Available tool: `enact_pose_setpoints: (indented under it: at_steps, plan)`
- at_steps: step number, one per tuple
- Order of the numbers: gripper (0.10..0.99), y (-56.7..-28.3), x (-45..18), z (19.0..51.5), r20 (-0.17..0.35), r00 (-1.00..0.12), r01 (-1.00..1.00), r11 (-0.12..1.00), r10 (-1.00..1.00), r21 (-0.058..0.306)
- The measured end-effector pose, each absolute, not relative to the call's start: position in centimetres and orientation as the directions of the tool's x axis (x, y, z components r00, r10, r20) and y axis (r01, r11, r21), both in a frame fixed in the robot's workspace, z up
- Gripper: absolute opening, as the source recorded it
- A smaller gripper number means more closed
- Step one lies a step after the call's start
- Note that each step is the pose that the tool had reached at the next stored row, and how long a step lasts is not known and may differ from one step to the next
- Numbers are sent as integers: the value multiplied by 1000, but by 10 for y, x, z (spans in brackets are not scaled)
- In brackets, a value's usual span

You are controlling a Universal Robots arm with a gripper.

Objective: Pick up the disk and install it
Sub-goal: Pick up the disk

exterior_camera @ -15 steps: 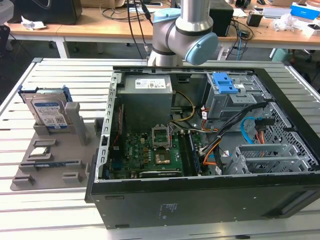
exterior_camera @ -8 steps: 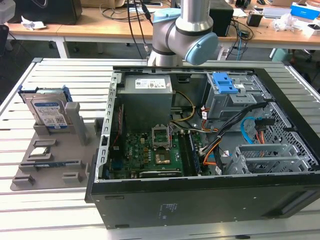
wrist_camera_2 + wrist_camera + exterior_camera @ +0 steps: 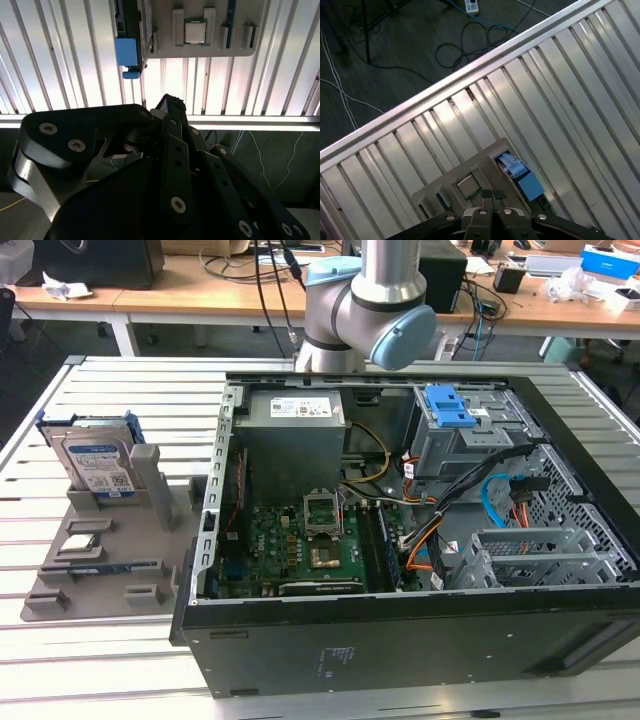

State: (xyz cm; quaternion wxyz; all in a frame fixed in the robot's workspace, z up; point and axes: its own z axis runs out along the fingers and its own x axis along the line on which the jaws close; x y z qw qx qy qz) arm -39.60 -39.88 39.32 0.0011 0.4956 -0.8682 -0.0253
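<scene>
The disk (image 3: 95, 458) stands on edge in a grey holder (image 3: 110, 560) on the slatted table, at the exterior view's left. It is silver-grey with a white-and-blue label and sits in a blue frame. The first wrist view looks down on the disk (image 3: 524, 177), and the second wrist view catches its blue frame (image 3: 127, 55). My gripper (image 3: 493, 194) hangs well above the holder, apart from the disk, with its black fingertips (image 3: 169, 102) pressed together and nothing between them. The arm (image 3: 365, 310) rises behind the open computer case (image 3: 420, 640).
The case lies open with a motherboard (image 3: 300, 545), cables and a grey drive bay topped by a blue latch (image 3: 447, 405). A processor chip (image 3: 195, 31) rests on the holder. The table edge (image 3: 445, 90) borders a floor with cables. Cluttered desks stand behind.
</scene>
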Motion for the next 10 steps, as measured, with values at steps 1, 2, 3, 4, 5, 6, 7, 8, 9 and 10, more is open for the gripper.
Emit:
enact_pose_setpoints:
  at_steps: [1,2,3,4,5,6,7,8,9,10]
  plan:
    - [106,-399,-396,393,-23,-497,-867,496,-867,45]
    - [106,-399,-396,393,-23,-488,-872,487,-872,45]
    - [106,-399,-396,393,-23,-482,-876,481,-876,45]
    - [106,-399,-396,393,-23,-470,-882,469,-882,45]
    - [106,-399,-396,393,-23,-461,-887,460,-887,45]
    - [106,-399,-396,393,-23,-456,-890,454,-890,45]
    - [106,-399,-396,393,-23,-449,-893,448,-893,45]
    - [106,-399,-396,393,-23,-442,-896,441,-897,45]
    - [106,-399,-396,393,-23,-436,-900,434,-900,45]
    - [106,-399,-396,393,-23,-430,-902,429,-903,45]
